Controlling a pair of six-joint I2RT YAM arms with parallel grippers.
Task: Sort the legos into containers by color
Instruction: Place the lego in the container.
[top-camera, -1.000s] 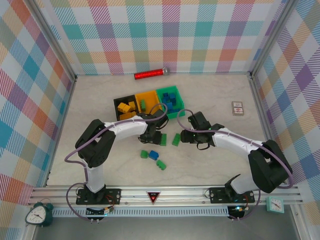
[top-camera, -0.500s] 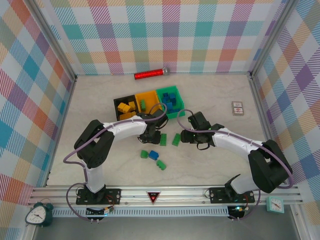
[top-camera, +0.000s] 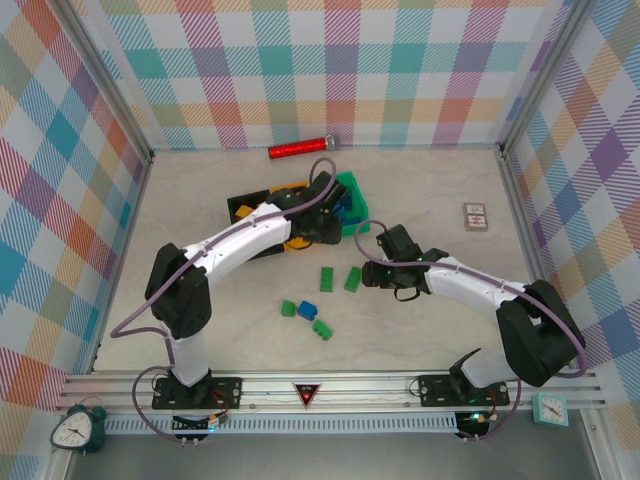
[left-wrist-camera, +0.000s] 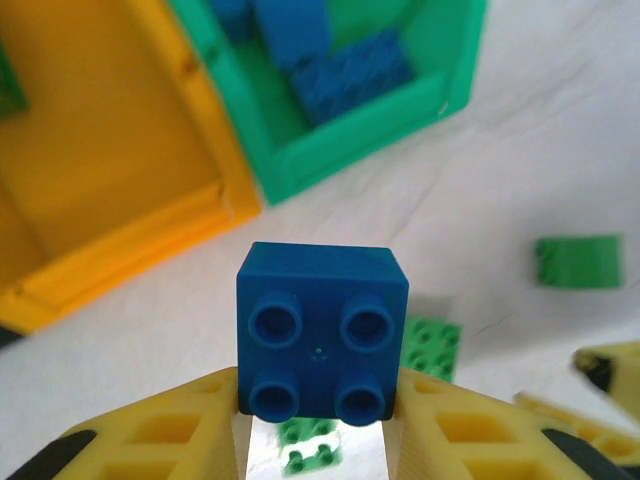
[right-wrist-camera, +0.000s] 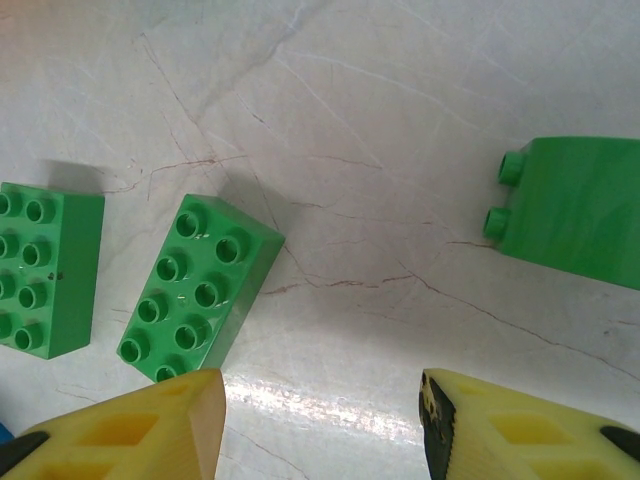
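We see the left gripper (left-wrist-camera: 318, 425) clamped on a blue brick (left-wrist-camera: 322, 330), studs toward the camera, at lower centre of the left wrist view. The green bin (left-wrist-camera: 300, 170), with blue bricks (left-wrist-camera: 350, 75) inside, sits at upper centre, and the yellow-orange bin (left-wrist-camera: 130, 240) at upper left. The right gripper (right-wrist-camera: 320, 420) stands apart over bare table (right-wrist-camera: 350, 120), with green bricks (right-wrist-camera: 200, 290) lying just above it. At centre right of the top view, the print on the white card (top-camera: 476, 216) is too small to read.

The left gripper (left-wrist-camera: 318, 405) clamps a blue four-stud plastic brick (left-wrist-camera: 322, 330) between its yellow fingers. Beyond the brick, a green plastic bin (left-wrist-camera: 300, 165) containing blue bricks (left-wrist-camera: 350, 75) adjoins a yellow-orange plastic bin (left-wrist-camera: 130, 250).
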